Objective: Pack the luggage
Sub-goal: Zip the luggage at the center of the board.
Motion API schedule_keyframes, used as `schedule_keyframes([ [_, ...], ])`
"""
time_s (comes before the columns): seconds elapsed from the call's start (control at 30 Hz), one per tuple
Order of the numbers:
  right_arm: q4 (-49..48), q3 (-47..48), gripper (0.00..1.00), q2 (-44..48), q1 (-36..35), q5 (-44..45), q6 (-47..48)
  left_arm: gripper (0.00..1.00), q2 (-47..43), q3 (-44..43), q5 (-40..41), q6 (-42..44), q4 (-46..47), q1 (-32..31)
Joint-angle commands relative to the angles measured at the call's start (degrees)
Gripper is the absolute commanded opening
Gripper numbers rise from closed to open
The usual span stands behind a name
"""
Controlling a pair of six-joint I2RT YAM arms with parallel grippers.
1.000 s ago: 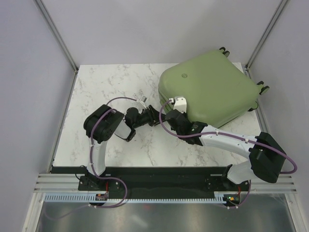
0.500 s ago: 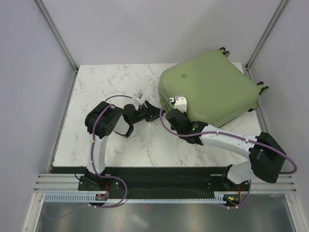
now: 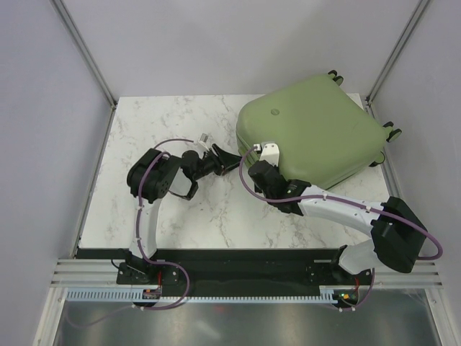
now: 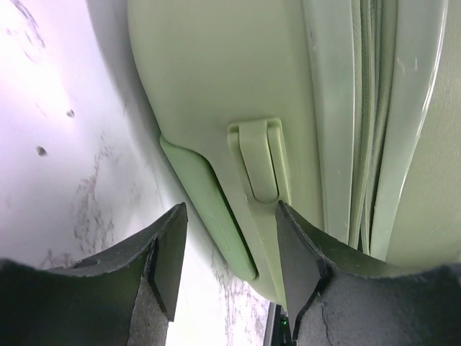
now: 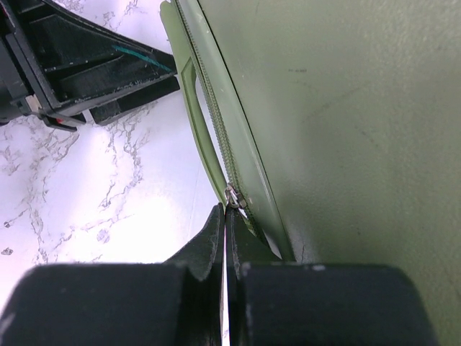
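Left gripper (image 3: 232,160) moves along the closed luggage's edge; right gripper (image 5: 225,216) stays at the zip.
The left gripper has moved toward the back of the table and its jaws have widened, standing apart on nothing. The luggage lies at the table's (image 3: 166,130) far right. The right gripper's jaws are together at the zipper pull (image 5: 234,196), perhaps pinching it, so zipping looks like the remaining step. A small round logo (image 3: 274,112) shows, with no readable writing.
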State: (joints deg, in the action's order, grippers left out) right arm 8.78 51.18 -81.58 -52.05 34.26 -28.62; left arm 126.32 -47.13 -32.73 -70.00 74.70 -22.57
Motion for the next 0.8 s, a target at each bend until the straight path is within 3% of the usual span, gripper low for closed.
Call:
schedule_keyframes([
  [0.0, -8.34, 2.00, 0.00, 0.02, -0.33, -6.75, 0.15, 0.59, 1.56, -3.57, 2.23, -3.12, 18.20, 0.33],
  [0.77, -6.41, 3.40, 0.00, -1.91, 3.53, -6.93, 1.38, 0.55, -0.64, -4.90, -1.46, -3.39, 20.49, 0.24],
])
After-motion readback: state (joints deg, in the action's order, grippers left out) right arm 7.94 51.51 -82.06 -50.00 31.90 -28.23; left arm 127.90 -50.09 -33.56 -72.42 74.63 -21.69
